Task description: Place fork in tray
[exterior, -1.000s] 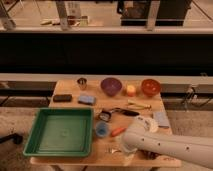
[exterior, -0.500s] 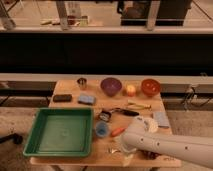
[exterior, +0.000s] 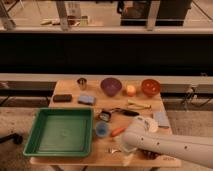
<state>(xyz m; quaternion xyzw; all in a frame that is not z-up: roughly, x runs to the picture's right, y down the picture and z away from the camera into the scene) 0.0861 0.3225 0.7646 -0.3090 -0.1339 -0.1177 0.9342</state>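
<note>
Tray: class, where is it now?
In the camera view, the tray sits front-left on the table, beside the blue cup; the gripper is front-centre, by the carrot.

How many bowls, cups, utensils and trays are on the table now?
Bowls: 2, purple bowl, orange bowl
Cups: 2, metal cup, blue cup
Utensils: 3, fork, black-handled utensil, yellow-green utensil
Trays: 1, green tray
Total: 8
The gripper is at the table's front edge, beside the fork.

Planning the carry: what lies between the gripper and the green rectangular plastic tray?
Camera view: the thin silvery metal fork beside the gripper, then bare tabletop.
</note>
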